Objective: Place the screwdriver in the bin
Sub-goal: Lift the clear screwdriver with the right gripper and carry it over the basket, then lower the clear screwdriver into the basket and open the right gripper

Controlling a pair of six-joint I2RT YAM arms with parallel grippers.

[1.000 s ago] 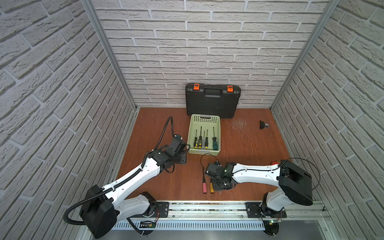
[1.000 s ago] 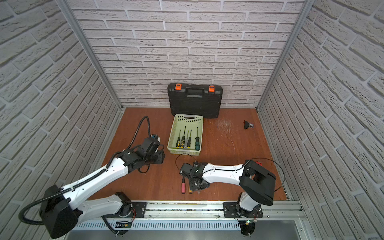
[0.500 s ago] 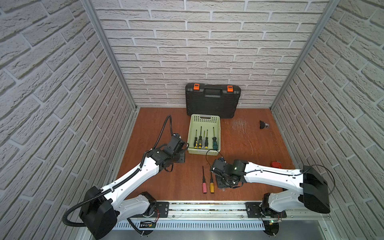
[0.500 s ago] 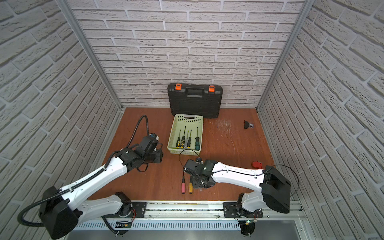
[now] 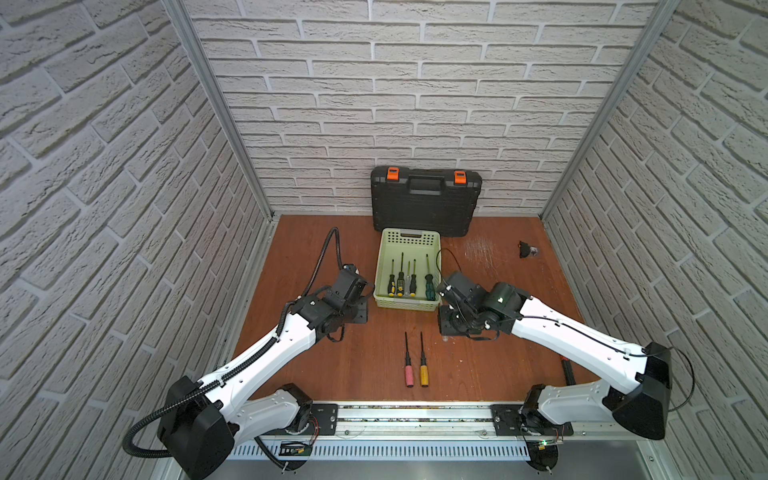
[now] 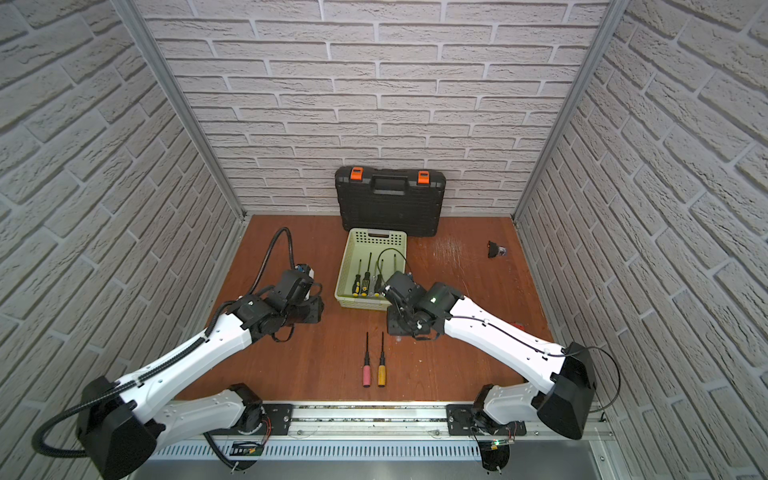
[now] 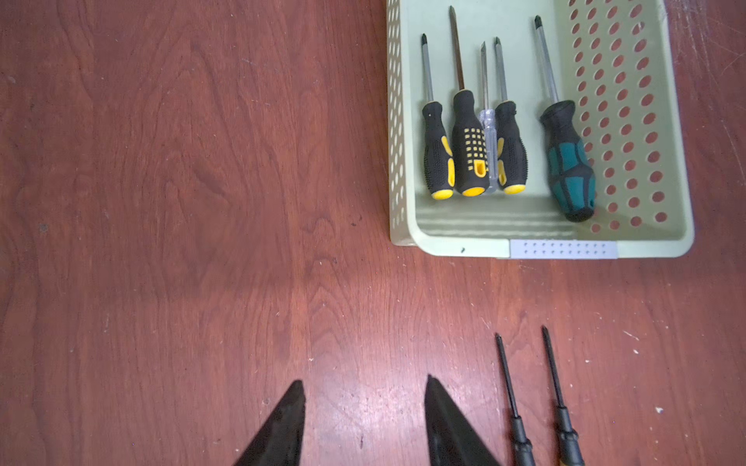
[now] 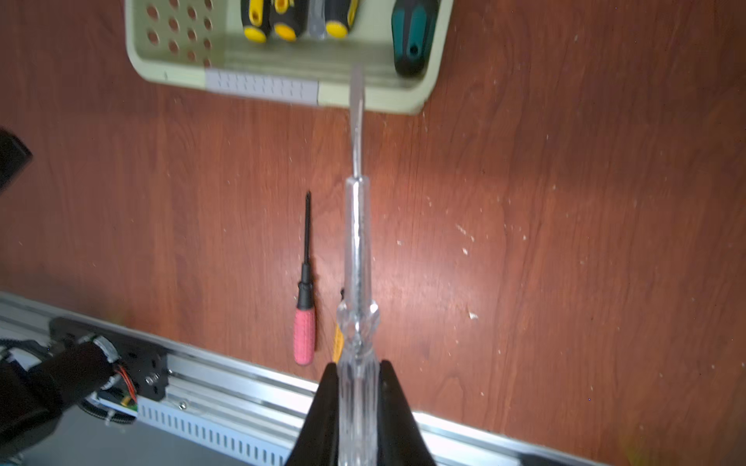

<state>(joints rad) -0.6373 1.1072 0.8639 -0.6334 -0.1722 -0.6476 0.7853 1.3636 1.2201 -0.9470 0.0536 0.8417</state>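
Note:
My right gripper (image 8: pixel 355 365) is shut on the handle of a clear-handled screwdriver (image 8: pixel 357 242), held above the wooden floor. Its steel tip points at the near rim of the pale green bin (image 8: pixel 371 101). In both top views this gripper (image 5: pixel 449 328) (image 6: pixel 395 326) hangs just off the near right corner of the bin (image 5: pixel 405 303) (image 6: pixel 361 302). Several screwdrivers (image 7: pixel 468 141) lie inside the bin. My left gripper (image 7: pixel 365 387) is open and empty, low over the floor left of the bin (image 7: pixel 456 246).
A pink-handled screwdriver (image 5: pixel 409 370) and an orange-handled one (image 5: pixel 424 370) lie side by side near the front rail (image 5: pixel 415 415). A black toolcase (image 5: pixel 426 203) leans on the back wall behind the bin. A small black part (image 5: pixel 525 249) lies at the far right.
My right gripper has lifted away from the two floor screwdrivers and moved back and right toward the bin, carrying the clear screwdriver. The left arm has barely moved.

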